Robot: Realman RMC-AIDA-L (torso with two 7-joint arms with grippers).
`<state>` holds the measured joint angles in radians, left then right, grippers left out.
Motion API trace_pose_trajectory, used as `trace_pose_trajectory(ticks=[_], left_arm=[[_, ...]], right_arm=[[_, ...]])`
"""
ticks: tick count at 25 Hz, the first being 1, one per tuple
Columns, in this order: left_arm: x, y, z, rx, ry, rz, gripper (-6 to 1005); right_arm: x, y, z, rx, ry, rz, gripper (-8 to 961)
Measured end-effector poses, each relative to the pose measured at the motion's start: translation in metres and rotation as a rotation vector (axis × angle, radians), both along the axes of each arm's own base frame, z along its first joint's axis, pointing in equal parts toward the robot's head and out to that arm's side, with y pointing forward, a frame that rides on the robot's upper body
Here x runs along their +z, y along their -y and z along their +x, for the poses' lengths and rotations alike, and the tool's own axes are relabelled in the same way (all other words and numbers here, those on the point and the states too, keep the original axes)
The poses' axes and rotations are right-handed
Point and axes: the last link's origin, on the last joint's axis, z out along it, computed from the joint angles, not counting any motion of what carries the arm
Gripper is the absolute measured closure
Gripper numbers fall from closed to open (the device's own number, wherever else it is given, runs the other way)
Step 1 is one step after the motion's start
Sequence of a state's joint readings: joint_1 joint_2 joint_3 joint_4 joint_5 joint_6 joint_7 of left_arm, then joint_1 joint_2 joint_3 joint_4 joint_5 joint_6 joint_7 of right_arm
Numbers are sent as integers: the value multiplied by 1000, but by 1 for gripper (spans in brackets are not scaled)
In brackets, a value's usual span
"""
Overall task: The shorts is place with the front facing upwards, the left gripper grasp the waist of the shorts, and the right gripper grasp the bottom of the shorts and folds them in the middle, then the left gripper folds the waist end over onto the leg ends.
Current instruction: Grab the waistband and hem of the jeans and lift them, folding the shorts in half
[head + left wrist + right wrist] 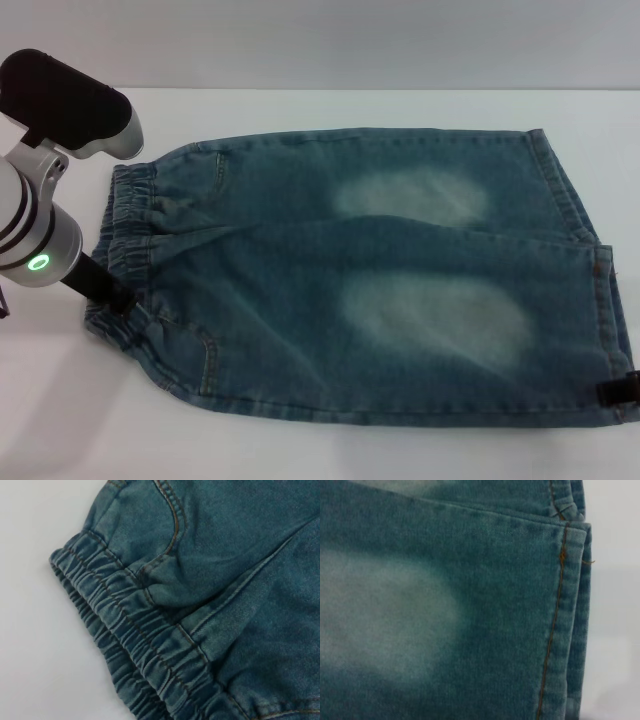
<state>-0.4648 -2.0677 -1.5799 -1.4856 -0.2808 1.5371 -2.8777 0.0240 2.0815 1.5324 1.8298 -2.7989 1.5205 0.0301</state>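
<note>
Denim shorts (380, 290) lie flat on the white table (300, 450): soft, floppy. My left gripper (105, 285) meets the waist (130, 250), my right gripper (620, 390) the hem corner; finger states unclear.

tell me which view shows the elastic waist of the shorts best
The left wrist view: the waist fills it close up, showing gathers and stitching. The head view shows the whole waist at the shorts' left end, with the left hand at it. The right wrist view shows only a leg hem.
</note>
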Motion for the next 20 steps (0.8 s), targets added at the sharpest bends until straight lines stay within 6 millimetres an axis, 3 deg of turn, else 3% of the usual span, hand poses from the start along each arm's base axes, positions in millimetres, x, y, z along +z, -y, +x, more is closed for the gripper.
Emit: trace_pose_trajectory(ticks=[10,20], left_arm=[[-1,0,0,0,1,-3,975],[-1,0,1,-2,0,-4,974]], right_arm=[[-3,0,-1,10,1,-12,252],[-10,1,-3,45,23,-99,466]])
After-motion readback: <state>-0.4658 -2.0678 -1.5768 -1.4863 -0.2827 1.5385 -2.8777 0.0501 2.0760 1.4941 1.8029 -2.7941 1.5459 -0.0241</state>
